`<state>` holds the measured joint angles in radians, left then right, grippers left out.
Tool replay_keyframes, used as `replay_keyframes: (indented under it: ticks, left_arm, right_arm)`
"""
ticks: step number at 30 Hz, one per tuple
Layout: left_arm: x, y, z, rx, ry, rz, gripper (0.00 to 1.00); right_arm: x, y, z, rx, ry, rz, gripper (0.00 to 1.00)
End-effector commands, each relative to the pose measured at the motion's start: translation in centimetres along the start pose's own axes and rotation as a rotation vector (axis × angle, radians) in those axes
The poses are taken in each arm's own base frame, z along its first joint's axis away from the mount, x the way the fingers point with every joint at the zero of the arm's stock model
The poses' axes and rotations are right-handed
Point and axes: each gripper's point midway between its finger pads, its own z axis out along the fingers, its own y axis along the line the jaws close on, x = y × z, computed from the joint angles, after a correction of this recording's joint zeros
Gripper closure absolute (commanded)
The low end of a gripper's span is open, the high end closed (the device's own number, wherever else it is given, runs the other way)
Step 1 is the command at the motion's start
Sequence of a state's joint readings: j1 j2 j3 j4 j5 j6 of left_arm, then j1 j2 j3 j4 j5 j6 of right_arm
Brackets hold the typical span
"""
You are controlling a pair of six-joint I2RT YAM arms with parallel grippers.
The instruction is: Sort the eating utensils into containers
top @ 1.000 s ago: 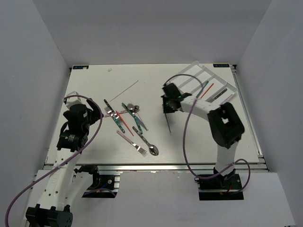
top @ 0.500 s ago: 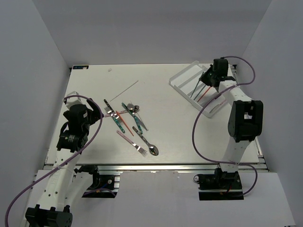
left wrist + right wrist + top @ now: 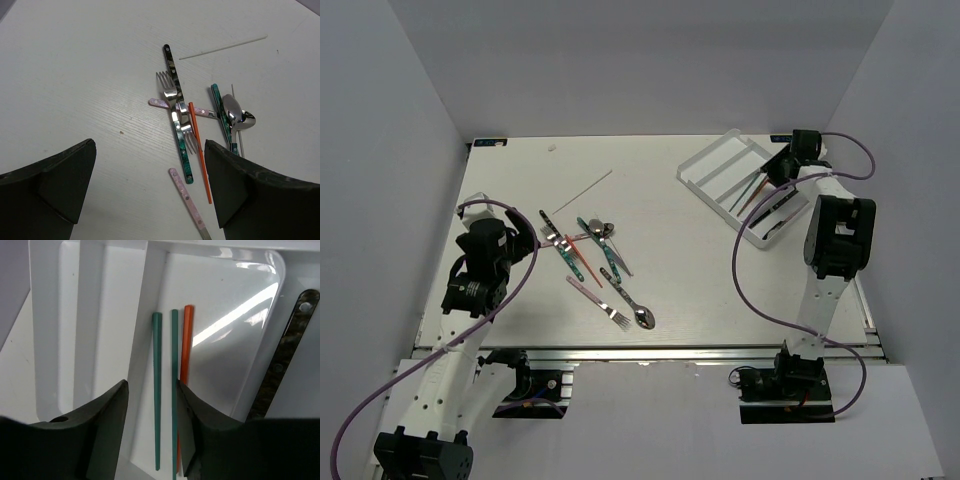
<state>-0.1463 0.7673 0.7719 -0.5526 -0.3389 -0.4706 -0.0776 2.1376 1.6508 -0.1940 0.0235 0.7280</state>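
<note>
The eating utensils lie mid-table: a dark-handled knife point(image 3: 172, 75), a teal-handled fork point(image 3: 183, 150), an orange stick point(image 3: 200, 155), a spoon point(image 3: 235, 112) and a pink-handled fork point(image 3: 600, 298). My left gripper point(image 3: 150, 145) hangs open above them, holding nothing, the pink handle point(image 3: 187, 200) below its gap. The containers are one whitish divided tray point(image 3: 708, 152) at the back right. My right gripper point(image 3: 151, 390) hovers over it, open. Two teal sticks point(image 3: 157, 390) and an orange stick point(image 3: 187, 335) lie in one compartment. A dark-handled utensil point(image 3: 287, 355) lies in the neighbouring one.
A thin pale stick point(image 3: 582, 187) lies alone toward the back of the table. A spoon point(image 3: 642, 318) rests near the front edge. White walls close the table in on the left, right and back. The right arm's purple cable point(image 3: 745, 260) loops over the table.
My right arm swung from mid-table to the tray with a teal stick. Its jaws have come apart and the stick lies in the compartment. The left arm has stayed put.
</note>
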Motion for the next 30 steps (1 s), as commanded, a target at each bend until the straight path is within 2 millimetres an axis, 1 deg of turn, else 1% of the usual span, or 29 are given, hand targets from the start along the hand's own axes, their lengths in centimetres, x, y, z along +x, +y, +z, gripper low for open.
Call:
replay_keyframes:
  ticks: [1, 3, 4, 5, 6, 7, 8, 9, 10, 12, 13, 14, 15, 17, 18, 19, 20, 21, 22, 23, 24, 25, 26, 27, 28, 29, 30]
  left_arm:
    - [0.1, -0.3, 0.1, 0.016, -0.001, 0.010, 0.02]
    - [0.1, -0.3, 0.1, 0.016, -0.001, 0.010, 0.02]
    - [0.1, -0.3, 0.1, 0.016, -0.001, 0.010, 0.02]
    - [-0.1, -0.3, 0.0, 0.016, -0.004, 0.008, 0.02]
    - [0.0, -0.3, 0.0, 0.017, -0.002, 0.009, 0.02]
    - [0.0, -0.3, 0.0, 0.017, -0.002, 0.009, 0.02]
    - [0.0, -0.2, 0.0, 0.015, -0.005, 0.008, 0.02]
    - [0.0, -0.3, 0.0, 0.016, -0.004, 0.009, 0.02]
    - [0.0, -0.2, -0.1, 0.015, -0.005, 0.009, 0.02]
    - [0.0, -0.2, -0.1, 0.014, -0.004, 0.008, 0.02]
    - [0.0, -0.2, -0.1, 0.013, -0.004, 0.007, 0.02]
    - [-0.1, -0.1, -0.1, 0.007, -0.006, 0.006, 0.02]
    - [-0.1, -0.1, 0.0, 0.007, -0.007, 0.006, 0.02]
    - [0.0, 0.0, -0.1, 0.002, -0.007, 0.005, 0.02]
    - [-0.1, -0.1, -0.2, 0.008, -0.009, 0.005, 0.02]
    - [-0.1, -0.1, -0.2, 0.007, -0.009, 0.003, 0.02]
    - [-0.1, -0.2, -0.2, 0.012, -0.010, 0.004, 0.02]
    - [-0.1, -0.1, -0.2, 0.010, -0.010, 0.005, 0.02]
    - [-0.1, -0.2, -0.2, 0.011, -0.009, 0.005, 0.02]
    - [-0.2, -0.2, -0.3, 0.013, -0.011, 0.004, 0.02]
    - [-0.2, -0.2, -0.3, 0.014, -0.014, 0.003, 0.02]
    - [-0.2, -0.2, -0.3, 0.016, -0.015, 0.002, 0.02]
    - [-0.2, -0.2, -0.3, 0.017, -0.013, 0.003, 0.02]
    - [-0.2, -0.3, -0.3, 0.019, -0.015, 0.002, 0.02]
    - [-0.2, -0.3, -0.3, 0.019, -0.015, 0.003, 0.02]
    - [-0.2, -0.3, -0.3, 0.020, -0.016, 0.003, 0.02]
    - [-0.2, -0.3, -0.3, 0.019, -0.015, 0.003, 0.02]
  right_arm:
    - [-1.7, 2.8, -2.8, -0.080, -0.055, -0.019, 0.51]
    - [-2.0, 3.6, -3.8, -0.092, -0.071, -0.040, 0.45]
    - [-2.5, 4.7, -5.2, -0.110, -0.100, -0.067, 0.43]
    - [-2.6, 5.0, -5.9, -0.107, -0.109, -0.077, 0.36]
    - [-2.4, 5.2, -6.5, -0.105, -0.111, -0.084, 0.36]
    - [-2.1, 6.8, -8.3, -0.144, -0.119, -0.115, 0.36]
    - [-1.9, 7.9, -9.1, -0.179, -0.140, -0.146, 0.36]
    - [0.3, 8.6, -9.6, -0.201, -0.119, -0.202, 0.37]
    - [2.6, 11.3, -11.4, -0.237, -0.141, -0.329, 0.37]
    - [6.4, 13.6, -12.6, -0.254, -0.162, -0.475, 0.37]
    - [11.3, 15.8, -13.5, -0.314, -0.120, -0.613, 0.37]
    - [13.8, 16.8, -13.9, -0.351, -0.089, -0.665, 0.38]
    - [18.2, 18.0, -14.3, -0.393, -0.031, -0.729, 0.38]
    - [21.6, 18.8, -14.4, -0.412, 0.005, -0.789, 0.40]
    - [24.6, 18.8, -14.0, -0.408, 0.044, -0.830, 0.40]
    - [25.6, 19.7, -14.1, -0.427, 0.052, -0.850, 0.44]
    - [28.5, 19.2, -13.7, -0.417, 0.108, -0.897, 0.46]
    - [29.2, 20.2, -14.0, -0.429, 0.110, -0.916, 0.49]
    - [30.2, 20.2, -14.1, -0.420, 0.122, -0.941, 0.51]
    - [32.5, 19.9, -14.3, -0.417, 0.146, -0.994, 0.53]
    - [33.5, 20.0, -14.6, -0.429, 0.154, -1.020, 0.54]
    - [34.4, 20.0, -14.9, -0.437, 0.157, -1.046, 0.60]
    - [36.1, 20.0, -15.2, -0.442, 0.166, -1.085, 0.62]
    - [36.8, 19.5, -15.0, -0.427, 0.175, -1.110, 0.62]
    - [37.2, 19.9, -15.1, -0.432, 0.174, -1.121, 0.63]
    - [38.4, 19.3, -14.7, -0.418, 0.192, -1.146, 0.63]
    - [38.9, 19.2, -14.7, -0.415, 0.203, -1.157, 0.63]
